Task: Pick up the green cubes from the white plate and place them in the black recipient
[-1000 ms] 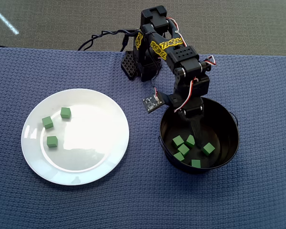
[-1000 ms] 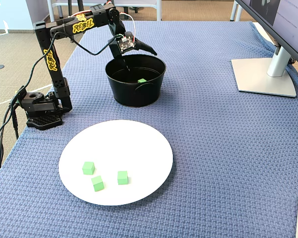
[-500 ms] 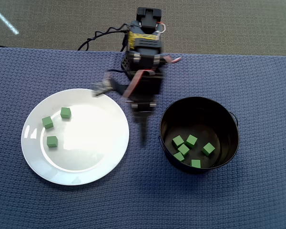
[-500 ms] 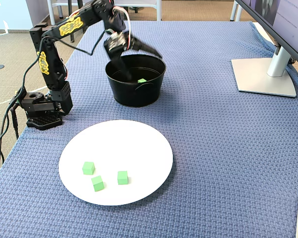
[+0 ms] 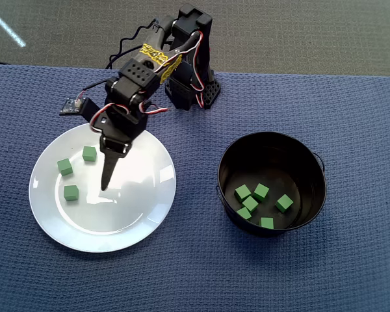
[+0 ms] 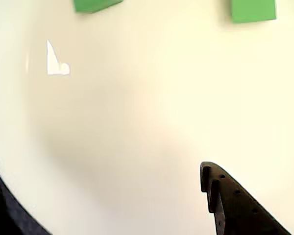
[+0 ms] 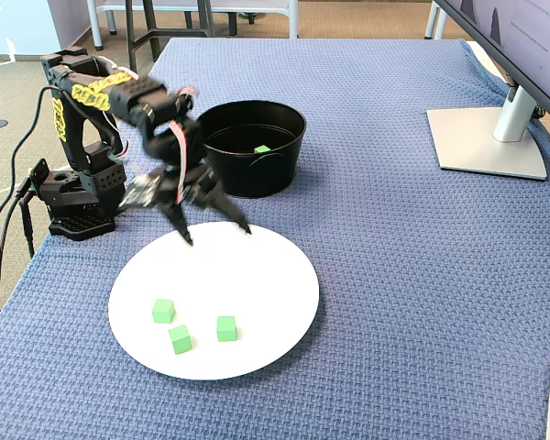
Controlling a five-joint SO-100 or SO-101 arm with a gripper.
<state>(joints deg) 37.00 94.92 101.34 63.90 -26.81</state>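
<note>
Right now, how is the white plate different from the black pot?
The white plate is flat, shallow and wide; the black pot is narrower, with tall straight walls. The plate holds three green cubes spread apart; the pot holds six clustered on its bottom. The gripper, jaws apart, hangs over the plate, not the pot. Both are round, glossy and rest on the blue cloth.

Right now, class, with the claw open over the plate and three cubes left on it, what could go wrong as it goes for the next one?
1. The three green cubes lie close together on the white plate; the open claw might knock a neighbour aside.
2. The plate looks glossy, so a nudged cube could slide away from the fingers.
3. The black pot stands apart from the plate; a loose grip could drop a cube onto the blue cloth.
</note>
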